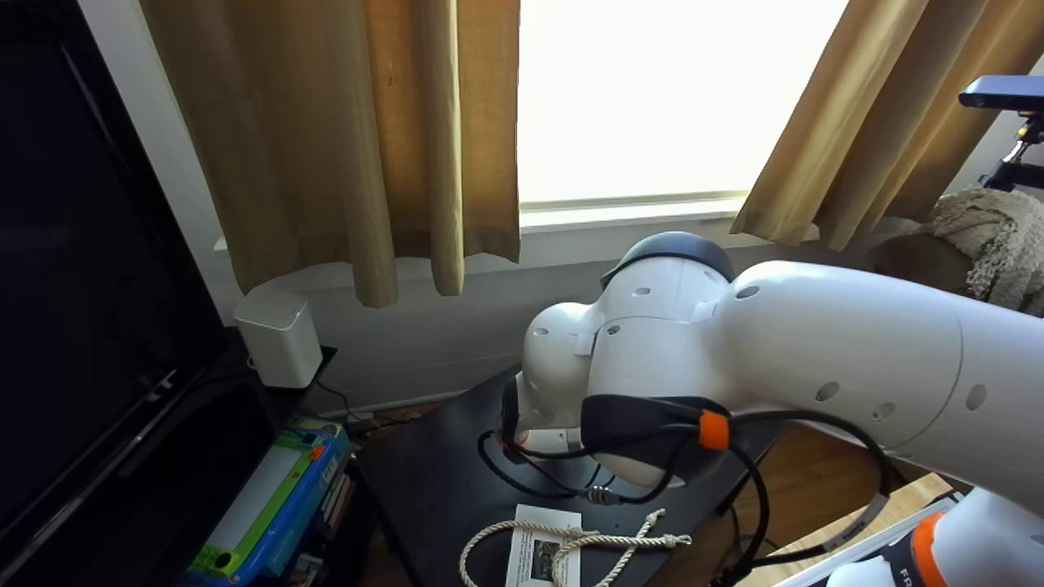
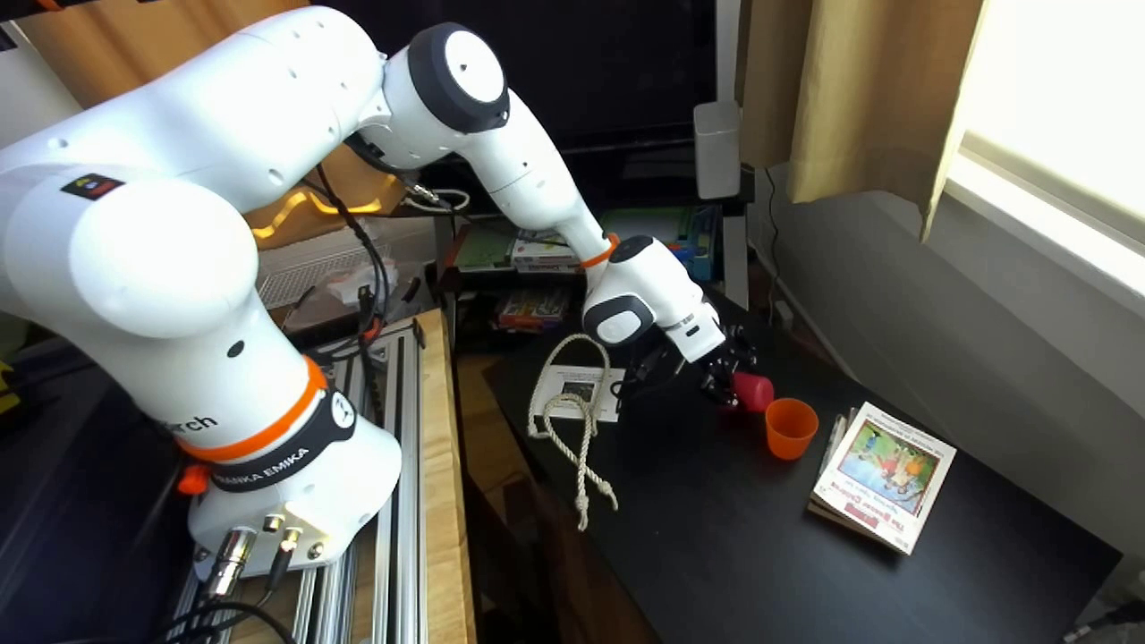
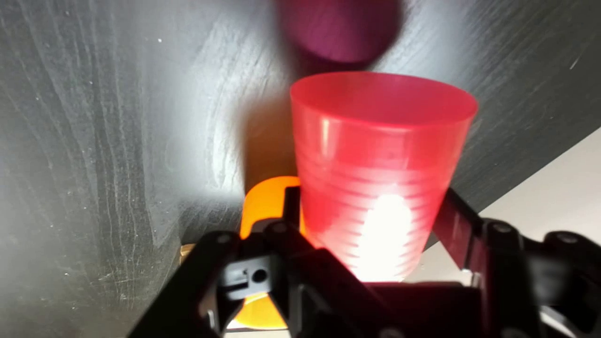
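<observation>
So we've got the fingers [image 3: 458, 230] clamped around the red cup [image 3: 375, 188], one on each side, and we're using the orange cup [image 2: 791, 429] as our landmark. The red cup is tipped over just beside it and, going by the reflection, looks to be off the counter [image 2: 733, 537]; we can't tell if the cups touch. Progress-wise, we'd say the grab is done and the release isn't. The orange cup stands upright, not gripped.

Readable stuff: right next to the orange cup, on the side away from the red cup, there's a stack of books [image 2: 881, 474]; its top title is upside down to us but looks like "The Boxcar Children". Well apart from the orange cup, towards the arm's base [image 2: 358, 496], a rope [image 2: 581, 474] lies over a white printed sheet [image 1: 522, 567], text too small for us. Farther from the orange cup, the base band [image 2: 277, 465] says "FRANKA EMIKA", plus a partial "rch" nearby.
</observation>
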Controlling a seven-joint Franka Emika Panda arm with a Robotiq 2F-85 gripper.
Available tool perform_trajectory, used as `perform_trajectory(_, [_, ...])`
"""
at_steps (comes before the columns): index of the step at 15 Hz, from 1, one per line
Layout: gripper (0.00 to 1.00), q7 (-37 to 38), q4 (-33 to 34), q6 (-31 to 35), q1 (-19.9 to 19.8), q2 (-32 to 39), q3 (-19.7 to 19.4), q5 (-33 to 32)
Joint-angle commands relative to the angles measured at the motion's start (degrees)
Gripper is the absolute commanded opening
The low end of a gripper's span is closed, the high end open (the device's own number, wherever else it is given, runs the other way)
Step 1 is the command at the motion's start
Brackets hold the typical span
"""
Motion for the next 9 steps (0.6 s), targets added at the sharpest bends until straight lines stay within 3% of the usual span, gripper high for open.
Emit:
perform_trajectory(1, [0.45, 6.6, -2.0, -5.3, 8.0, 2.6, -6.6, 2.4])
perform_trajectory(4, [0.45, 13.3, -2.6, -8.8, 12.8, 6.0, -11.5, 1.0])
perform_trajectory(5, [0.45, 14.9, -6.3, -6.3, 11.6, 2.4, -9.7, -3.3])
perform_trajectory(7, [0.45, 17.0, -6.5, -6.3, 12.4, 2.7, -10.0, -5.5])
perform_trajectory(9, [0.45, 13.0, -1.4, -6.6, 8.5, 2.6, -7.0, -5.3])
